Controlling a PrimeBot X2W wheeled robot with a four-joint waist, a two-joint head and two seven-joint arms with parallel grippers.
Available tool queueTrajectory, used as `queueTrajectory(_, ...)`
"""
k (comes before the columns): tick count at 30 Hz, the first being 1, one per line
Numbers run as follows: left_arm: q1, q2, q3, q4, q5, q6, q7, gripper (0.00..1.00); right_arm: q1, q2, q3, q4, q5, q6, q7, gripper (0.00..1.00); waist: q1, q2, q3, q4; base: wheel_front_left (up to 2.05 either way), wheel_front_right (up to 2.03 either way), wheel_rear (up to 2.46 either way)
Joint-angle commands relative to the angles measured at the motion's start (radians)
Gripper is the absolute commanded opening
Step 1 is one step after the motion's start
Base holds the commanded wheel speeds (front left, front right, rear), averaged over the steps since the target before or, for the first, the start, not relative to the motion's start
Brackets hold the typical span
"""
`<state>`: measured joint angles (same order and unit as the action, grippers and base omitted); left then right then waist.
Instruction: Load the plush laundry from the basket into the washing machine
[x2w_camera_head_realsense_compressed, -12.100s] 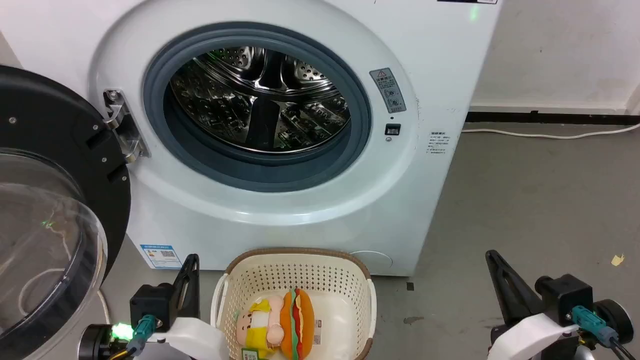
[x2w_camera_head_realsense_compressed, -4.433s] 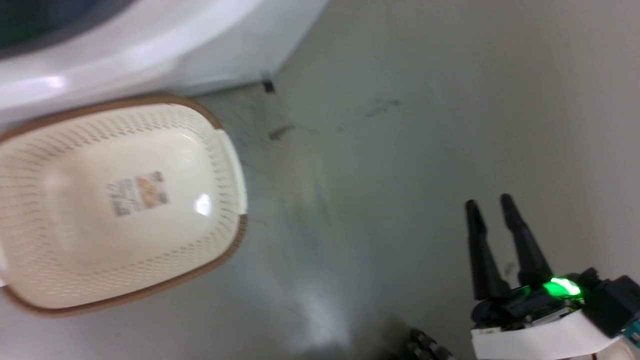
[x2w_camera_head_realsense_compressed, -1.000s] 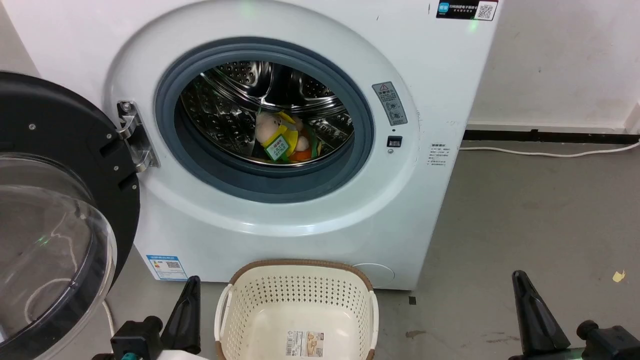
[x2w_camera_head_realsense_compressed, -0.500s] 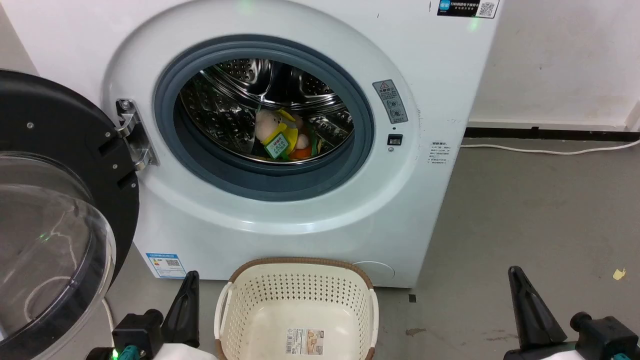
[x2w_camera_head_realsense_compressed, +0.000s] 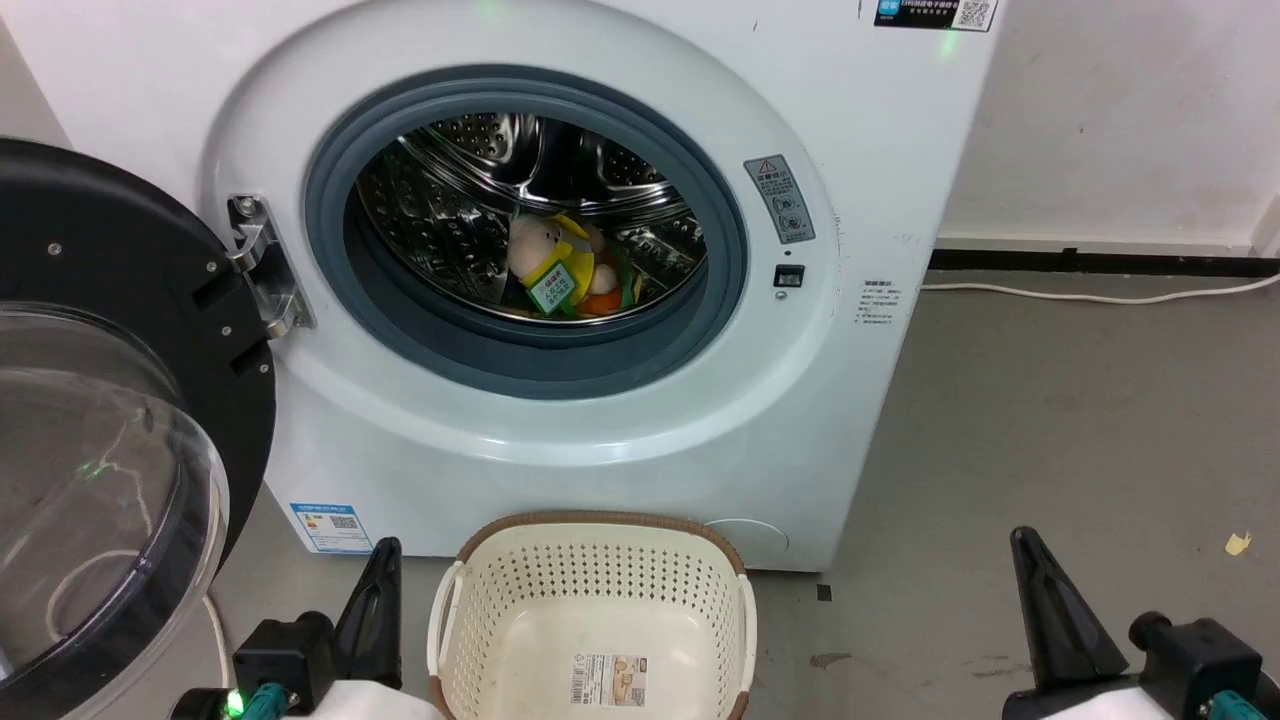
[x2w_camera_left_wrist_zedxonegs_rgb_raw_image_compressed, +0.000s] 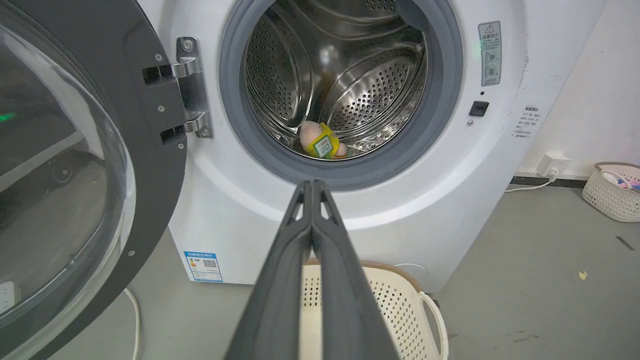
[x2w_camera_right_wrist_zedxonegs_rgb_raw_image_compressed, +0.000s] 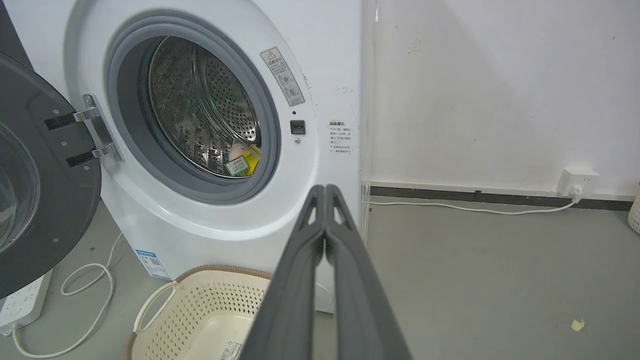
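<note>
With the plush laundry (x2w_camera_head_realsense_compressed: 556, 272) lying inside the washing machine (x2w_camera_head_realsense_compressed: 560, 445) above the empty basket (x2w_camera_head_realsense_compressed: 597, 523), our left gripper (x2w_camera_left_wrist_zedxonegs_rgb_raw_image_compressed: 312, 184) and right gripper (x2w_camera_right_wrist_zedxonegs_rgb_raw_image_compressed: 325, 188) both clenched on nothing, we judge the open door (x2w_camera_head_realsense_compressed: 110, 250), swung out leftward, nearer our left arm.

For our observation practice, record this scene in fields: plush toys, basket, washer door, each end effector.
Plush laundry: in the washing machine's steel drum, green tag facing out
Basket: on the floor before the machine, only a label sticker inside
Door: swung open on the left
Left end effector: shut, holding nothing
Right end effector: shut, holding nothing
</note>
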<state>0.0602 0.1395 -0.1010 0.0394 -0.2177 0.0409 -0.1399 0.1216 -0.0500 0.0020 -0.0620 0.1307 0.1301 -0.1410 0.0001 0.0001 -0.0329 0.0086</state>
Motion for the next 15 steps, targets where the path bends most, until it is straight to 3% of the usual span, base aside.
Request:
queueTrajectory(1, -0.017, -0.006, 0.008, -0.006, 0.014, -0.004, 0.006, 0.00, -0.020, 0.000, -0.001, 0.005, -0.011, 0.000, 0.007, 0.00, -0.0001, -0.0001, 0.001, 0.000, 0.00, 0.00, 0.00)
queueTrajectory(15, -0.026, -0.024, 0.028, -0.013, 0.058, -0.012, 0.035, 0.00, -0.042, 0.000, -0.001, 0.017, -0.036, 0.000, 0.036, 0.00, -0.0001, -0.0001, 0.007, -0.002, 0.00, 0.00, 0.00)
